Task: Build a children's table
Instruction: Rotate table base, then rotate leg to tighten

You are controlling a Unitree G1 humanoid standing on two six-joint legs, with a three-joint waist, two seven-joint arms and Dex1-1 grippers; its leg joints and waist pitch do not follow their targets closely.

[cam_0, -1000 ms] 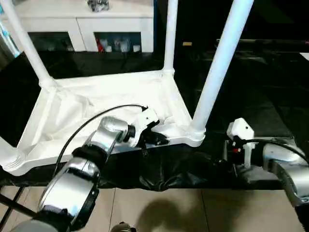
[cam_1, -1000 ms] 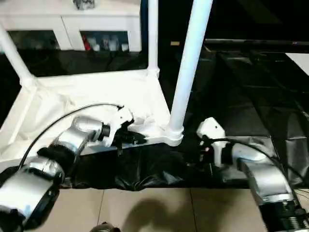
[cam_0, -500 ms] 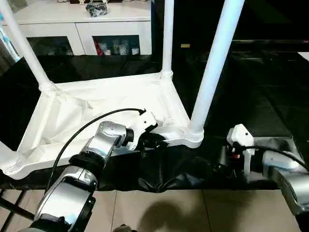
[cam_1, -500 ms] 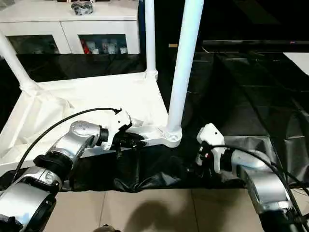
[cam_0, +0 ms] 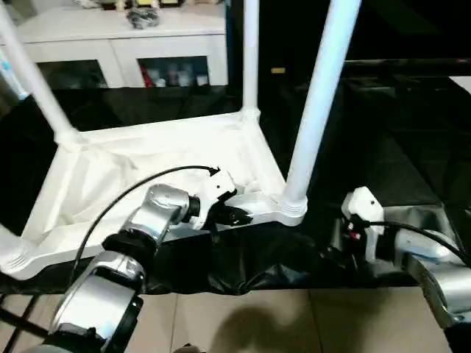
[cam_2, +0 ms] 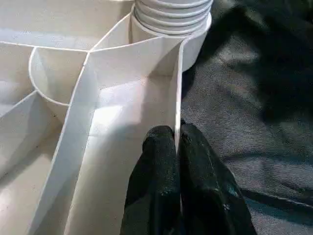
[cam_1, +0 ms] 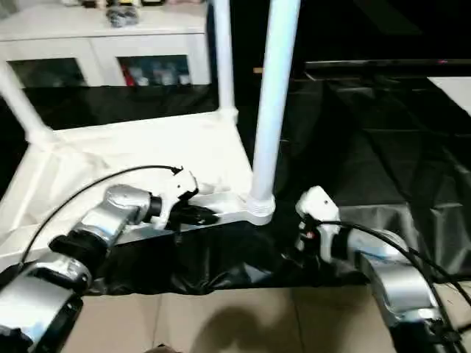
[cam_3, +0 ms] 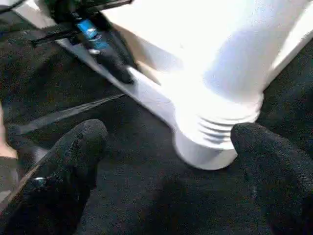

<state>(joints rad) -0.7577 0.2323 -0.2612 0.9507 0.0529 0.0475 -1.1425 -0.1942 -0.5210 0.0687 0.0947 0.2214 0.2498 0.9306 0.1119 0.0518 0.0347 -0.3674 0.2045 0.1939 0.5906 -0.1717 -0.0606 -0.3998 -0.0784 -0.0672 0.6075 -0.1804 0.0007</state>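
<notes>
A: What surface carries the work, and where does the children's table [cam_0: 154,165] lie on it?
B: A black cloth [cam_0: 383,154] covers the work surface and hangs in folds over its near edge. The white plastic table rests upside down on this cloth, its raised rim facing up. The near right leg [cam_0: 318,99] and the far right leg [cam_0: 250,55] stand upright in their rounded corner sockets; the far left leg [cam_0: 33,73] rises at a slant toward the picture's upper left.

A: What of the room beyond?
B: A white cabinet [cam_0: 121,44] with glass doors stands behind the cloth, with small objects on its top and behind the glass. A beige tiled floor [cam_0: 243,320] shows below the near edge of the cloth.

A: State of the left gripper [cam_2: 177,147]?
B: Clenched on the table's near rim [cam_2: 177,98], one black finger on each side of the thin white wall, just beside the socket of the near right leg.

A: And the right gripper [cam_3: 168,142]?
B: Released. Its two black fingers [cam_3: 80,147] stand wide apart above the cloth, the ribbed base of the near right leg between them in the wrist view and touched by neither.
</notes>
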